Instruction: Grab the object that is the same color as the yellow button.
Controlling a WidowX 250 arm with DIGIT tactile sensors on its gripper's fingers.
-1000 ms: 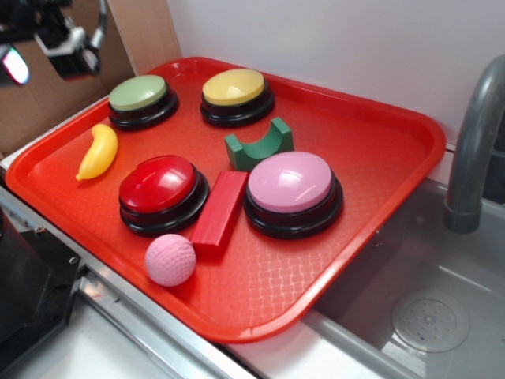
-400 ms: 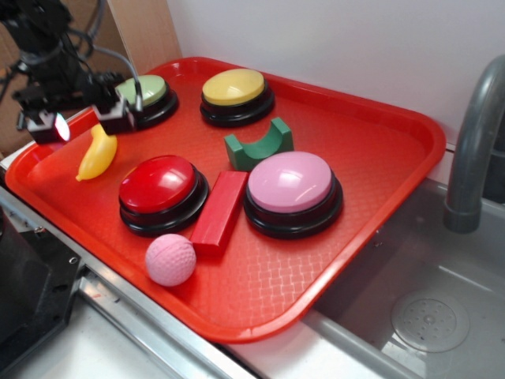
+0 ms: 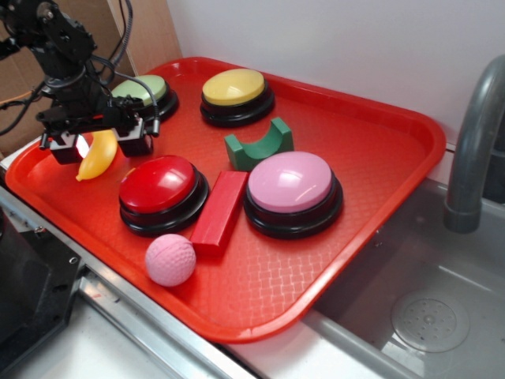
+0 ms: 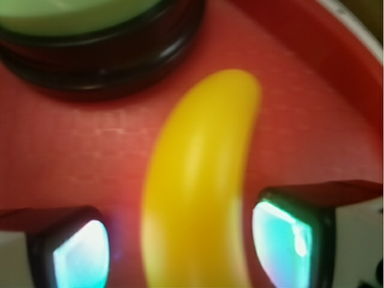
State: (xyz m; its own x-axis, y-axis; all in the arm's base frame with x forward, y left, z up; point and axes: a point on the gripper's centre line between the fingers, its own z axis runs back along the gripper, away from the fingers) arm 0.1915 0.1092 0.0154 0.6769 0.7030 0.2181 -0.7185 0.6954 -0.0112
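The red tray (image 3: 371,158) has open floor along its right and front sides; its left rim runs close beside the banana (image 3: 98,155). Four buttons sit on it — green (image 3: 146,93), yellow button (image 3: 234,87), red (image 3: 158,185), pink (image 3: 291,183). One red block (image 3: 218,209), one green arch (image 3: 259,145), one pink ball (image 3: 170,259). The gripper (image 3: 99,145) stands spread, a finger (image 4: 288,237) on either side of the banana — gaps show, not clenched.

A plain white wall (image 3: 331,39) stands behind, with a grey sink (image 3: 426,316) and faucet (image 3: 473,150) at right.
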